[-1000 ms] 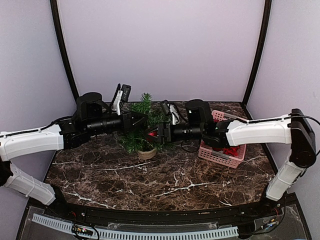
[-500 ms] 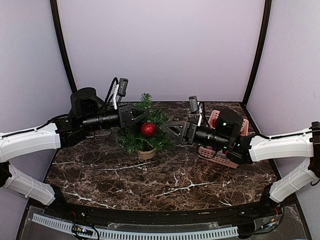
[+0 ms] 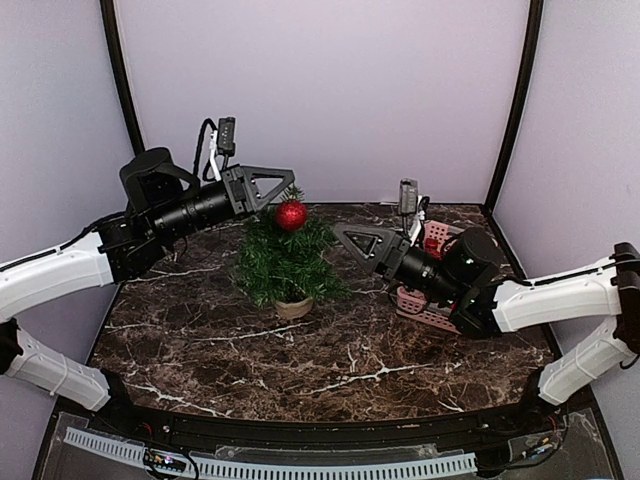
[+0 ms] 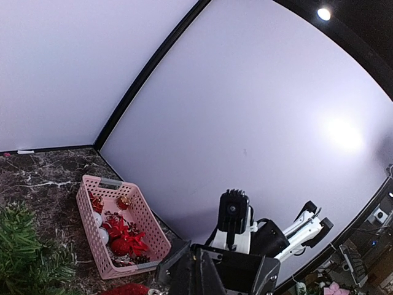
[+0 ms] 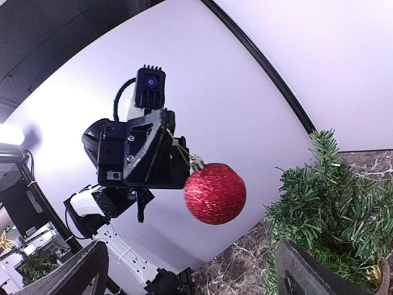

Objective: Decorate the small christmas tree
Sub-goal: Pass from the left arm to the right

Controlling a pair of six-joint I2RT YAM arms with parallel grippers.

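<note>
No text, label or number can be read anywhere.

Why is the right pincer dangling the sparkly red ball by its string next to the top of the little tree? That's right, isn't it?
Not the right one. The left pincer dangles the red ball by its string next to the top of the small christmas tree; the right wrist view shows it. The right pincer is open and empty.

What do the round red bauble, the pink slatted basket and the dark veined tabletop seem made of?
The round red bauble: likely plastic or foam under glitter; grainy, sparkling surface. The pink slatted basket: matte moulded plastic, regular slots. The dark veined tabletop: smooth marble or marble-look laminate; white veins, can't tell which.
</note>
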